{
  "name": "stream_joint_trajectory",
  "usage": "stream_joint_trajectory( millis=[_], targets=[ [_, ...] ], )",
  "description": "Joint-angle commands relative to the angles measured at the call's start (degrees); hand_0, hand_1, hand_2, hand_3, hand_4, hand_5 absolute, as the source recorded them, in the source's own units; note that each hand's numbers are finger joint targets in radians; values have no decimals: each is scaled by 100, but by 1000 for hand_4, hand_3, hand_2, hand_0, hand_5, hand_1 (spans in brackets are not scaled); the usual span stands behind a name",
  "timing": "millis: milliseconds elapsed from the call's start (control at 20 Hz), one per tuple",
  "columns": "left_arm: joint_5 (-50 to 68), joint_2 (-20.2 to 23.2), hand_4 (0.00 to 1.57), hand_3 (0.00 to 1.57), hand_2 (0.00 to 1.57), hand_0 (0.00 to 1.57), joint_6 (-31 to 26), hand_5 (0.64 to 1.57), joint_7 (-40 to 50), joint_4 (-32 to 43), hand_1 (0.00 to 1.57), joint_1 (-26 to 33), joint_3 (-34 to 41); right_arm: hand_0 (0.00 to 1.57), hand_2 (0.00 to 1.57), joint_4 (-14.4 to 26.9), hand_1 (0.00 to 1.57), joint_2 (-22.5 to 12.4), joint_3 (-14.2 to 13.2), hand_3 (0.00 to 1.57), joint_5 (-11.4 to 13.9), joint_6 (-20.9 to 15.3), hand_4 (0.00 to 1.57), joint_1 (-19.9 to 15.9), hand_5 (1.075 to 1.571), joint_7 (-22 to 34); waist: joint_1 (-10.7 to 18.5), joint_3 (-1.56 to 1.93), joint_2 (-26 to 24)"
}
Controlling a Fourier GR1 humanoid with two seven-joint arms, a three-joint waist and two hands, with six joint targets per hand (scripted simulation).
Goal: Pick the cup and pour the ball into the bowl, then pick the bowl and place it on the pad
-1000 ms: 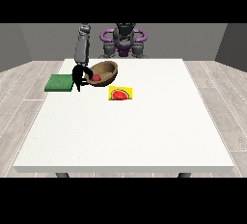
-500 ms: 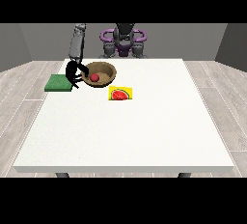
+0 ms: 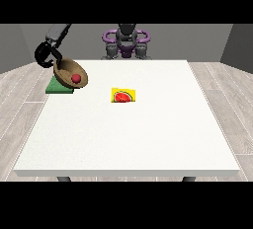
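Observation:
A brown bowl point(image 3: 70, 71) hangs tilted toward the camera over the table's far left corner. A red ball point(image 3: 76, 78) lies inside it near the low rim. The black hand at the view's left point(image 3: 46, 55) is curled on the bowl's upper left rim and holds it in the air. Below the bowl lies the green pad point(image 3: 58, 88), partly covered by it. I cannot make out a cup. The hand at the view's right does not show.
A yellow square with a red watermelon slice point(image 3: 123, 95) lies on the white table point(image 3: 128, 134) right of the pad. The robot's torso point(image 3: 126, 40) stands behind the far edge.
The hand has carried the bowl up and toward the view's left, from beside the pad to above it. The bowl now tilts more steeply, with the ball still inside.

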Motion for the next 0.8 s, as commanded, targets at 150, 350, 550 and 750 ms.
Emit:
stream_joint_trajectory(
  millis=[150, 350, 550, 750],
  targets=[
    [45, 395, 1203, 0, 0, 0, -263, 1542, -382, 535, 0, 371, 248, 1571, 1571, -208, 1571, -332, -112, 671, -42, 356, 1067, -26, 1566, 268, -301, 8, -43],
    [-101, 132, 1207, 0, 0, 0, -83, 1551, -849, 346, 0, 392, 93, 1571, 1571, 44, 1571, -648, -451, 585, -247, 589, 1094, -272, 1564, 207, -235, 10, 348],
    [18, 346, 1215, 0, 0, 0, -130, 1553, -912, 421, 0, 353, 219, 1571, 1571, 316, 1571, -463, -551, 489, -232, 511, 1073, -95, 1568, -265, -167, 13, 562],
    [189, 328, 1208, 0, 0, 0, -203, 1553, -611, 165, 0, 216, 75, 1571, 1571, 718, 1571, -264, -638, 444, -287, 419, 1060, -238, 1569, -352, 68, 17, 641]
  ],
)
